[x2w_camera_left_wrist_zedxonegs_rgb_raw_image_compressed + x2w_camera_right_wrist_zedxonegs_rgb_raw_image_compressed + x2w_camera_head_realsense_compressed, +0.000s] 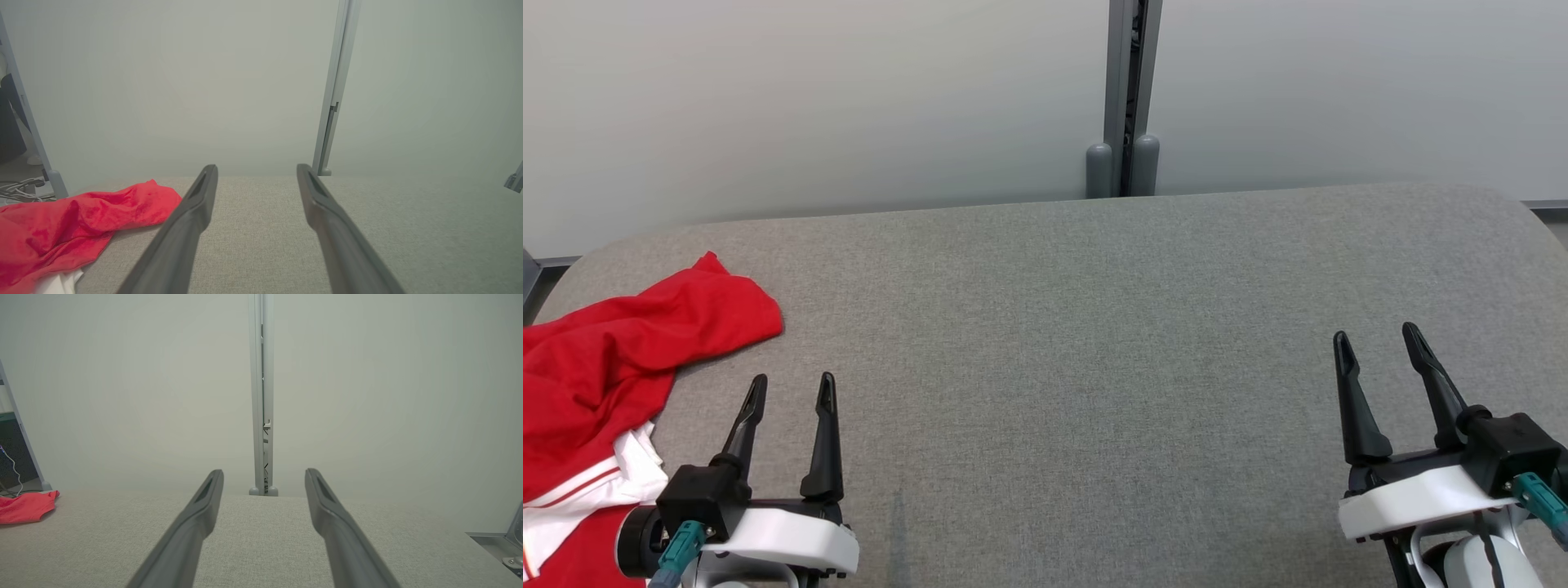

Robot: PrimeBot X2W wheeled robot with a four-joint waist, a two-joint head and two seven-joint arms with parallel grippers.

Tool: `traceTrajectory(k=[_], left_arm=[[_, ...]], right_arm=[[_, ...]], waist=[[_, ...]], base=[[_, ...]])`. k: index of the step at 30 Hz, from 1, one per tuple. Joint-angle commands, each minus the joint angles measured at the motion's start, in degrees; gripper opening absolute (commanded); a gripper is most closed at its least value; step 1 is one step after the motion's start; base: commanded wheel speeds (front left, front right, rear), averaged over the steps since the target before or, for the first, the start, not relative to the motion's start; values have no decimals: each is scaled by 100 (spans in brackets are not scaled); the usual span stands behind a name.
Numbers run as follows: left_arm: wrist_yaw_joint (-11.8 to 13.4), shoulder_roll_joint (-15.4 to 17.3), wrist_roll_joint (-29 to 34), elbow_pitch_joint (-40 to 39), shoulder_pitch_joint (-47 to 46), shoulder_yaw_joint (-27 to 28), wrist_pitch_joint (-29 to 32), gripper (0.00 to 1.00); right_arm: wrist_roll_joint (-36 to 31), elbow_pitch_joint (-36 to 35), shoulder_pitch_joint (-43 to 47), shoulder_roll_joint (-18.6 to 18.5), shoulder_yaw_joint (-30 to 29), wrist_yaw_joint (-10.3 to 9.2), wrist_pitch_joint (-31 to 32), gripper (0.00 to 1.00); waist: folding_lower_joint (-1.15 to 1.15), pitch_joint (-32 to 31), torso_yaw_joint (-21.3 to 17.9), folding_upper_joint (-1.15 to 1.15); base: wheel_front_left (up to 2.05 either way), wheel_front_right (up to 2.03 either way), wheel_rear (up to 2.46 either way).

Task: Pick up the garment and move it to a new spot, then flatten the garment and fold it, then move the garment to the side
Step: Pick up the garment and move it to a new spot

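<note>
So: garment, red with white trim, lies crumpled at the lower left of the head view, on the left end of the grey padded table, partly past the frame edge. Not flattened, not folded; judged that no step is complete yet. Left gripper hovers just beside it, fingers apart, nothing between them. Right gripper at lower right, well apart from the cloth, likewise spread and empty. Pale partition with a grey post stands behind the table. Nothing seems to block the reach.

Grey fabric tabletop meets pale wall panels split by a post
</note>
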Motion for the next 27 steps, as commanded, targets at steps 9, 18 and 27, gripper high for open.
traceTrajectory(k=[9, 18, 27], left_arm=[[17, 25, 17, 36, -50, 17, -4, 100], [-20, 25, 56, 70, -90, 42, -4, 100], [-56, 25, 87, 134, -119, 88, -4, 100]], right_arm=[[-10, 9, 20, -53, 12, 13, -39, 100], [24, 41, 14, -53, 20, 13, -39, 100], [58, 34, 53, -52, -9, 13, -39, 100]], waist=[[0, -12, 23, 0], [0, -30, 32, 0], [0, -27, 140, 0]], base=[[0, 0, 0], [0, 0, 0], [0, 0, 0]])
